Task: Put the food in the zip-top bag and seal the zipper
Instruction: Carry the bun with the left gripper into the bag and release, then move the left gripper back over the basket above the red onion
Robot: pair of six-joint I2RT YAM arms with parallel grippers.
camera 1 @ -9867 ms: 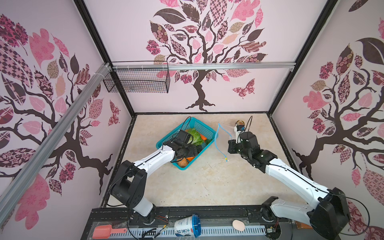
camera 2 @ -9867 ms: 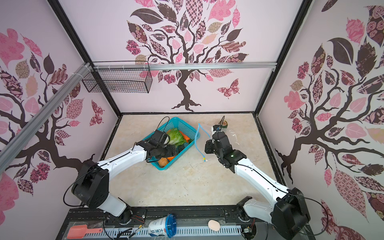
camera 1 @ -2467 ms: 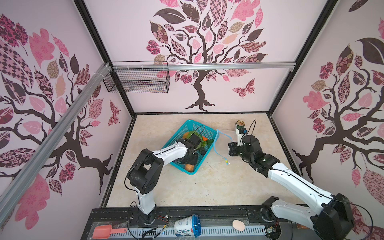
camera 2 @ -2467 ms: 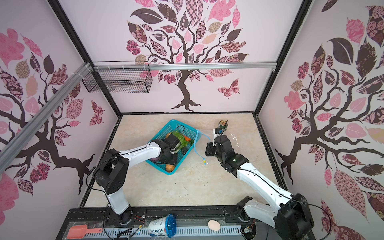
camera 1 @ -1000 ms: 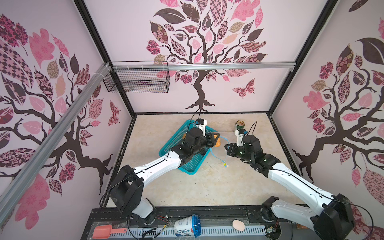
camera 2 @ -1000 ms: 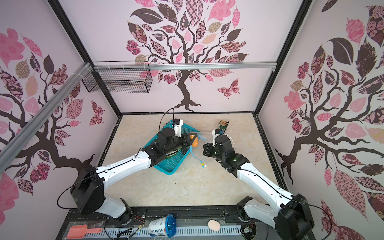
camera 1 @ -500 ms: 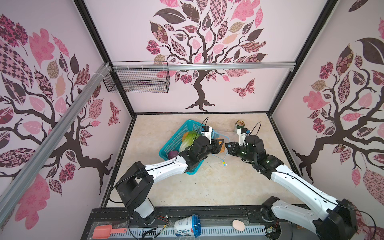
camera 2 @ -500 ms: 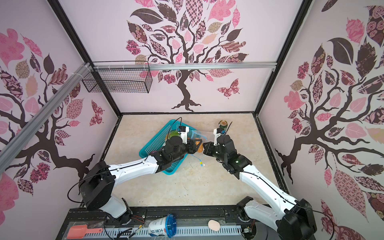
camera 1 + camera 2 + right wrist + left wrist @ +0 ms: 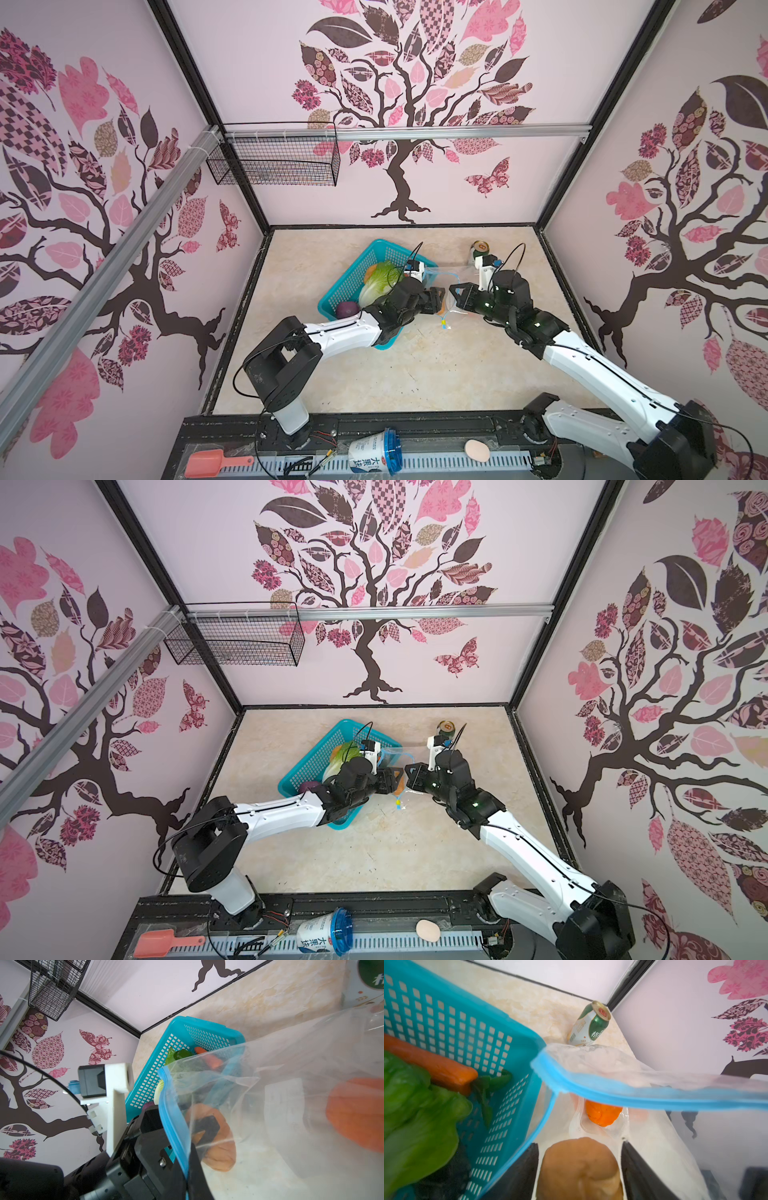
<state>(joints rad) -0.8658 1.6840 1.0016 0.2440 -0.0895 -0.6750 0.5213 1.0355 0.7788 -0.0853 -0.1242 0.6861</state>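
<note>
Clear plastic: the zip-top bag [image 9: 591,1059] lay just beside the basket [image 9: 467,1028], its mouth held up by my right gripper [image 9: 456,291], pressed together on the zipper [image 9: 633,1095]. My left gripper [image 9: 438,300] stood spread inside the mouth, with the potato [image 9: 581,1167] apparently loose between its jaws and the pumpkin [image 9: 602,1114] deeper in. Step judged: loading. Next move: back out without snagging the strip, then fetch the cabbage [image 9: 380,276].

White-and-black twin arms.
White shells on left arm [image 9: 340,332], right arm [image 9: 590,365]; black joints [image 9: 282,374], left gripper [image 9: 437,300], right gripper [image 9: 457,293]; looping black cables [image 9: 518,245]; green wrist lights [image 9: 537,324].
</note>
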